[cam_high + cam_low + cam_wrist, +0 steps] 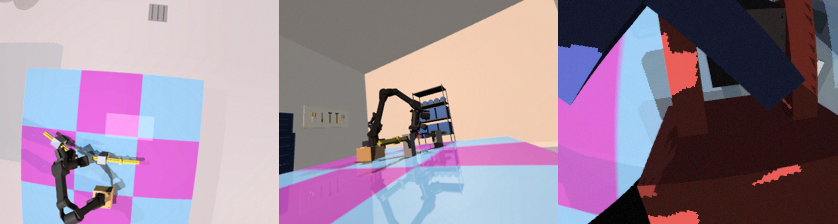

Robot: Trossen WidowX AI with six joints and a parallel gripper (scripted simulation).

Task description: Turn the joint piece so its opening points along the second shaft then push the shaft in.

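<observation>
Two grey blocks stand on the checkered floor, each carrying a yellow shaft. The left block [56, 142] holds a shaft [48, 135] that slants toward the middle. The right block [102, 158] holds a shaft [123, 160] that runs out to the right. My gripper [81, 159] sits between the two blocks and is open at the dark red square joint piece [746, 160]. The joint piece fills the wrist view, with its frame bars [679, 72] between my dark fingers. In the side view my gripper [416, 133] points down at the red joint piece [419, 135], between the near block [409, 148] and the far block [438, 138].
The arm's tan base box [103, 193] stands near the front, also seen in the side view [366, 154]. A shelf rack with blue bins [434, 114] stands behind the blocks. A tool board [325, 117] hangs on the left wall.
</observation>
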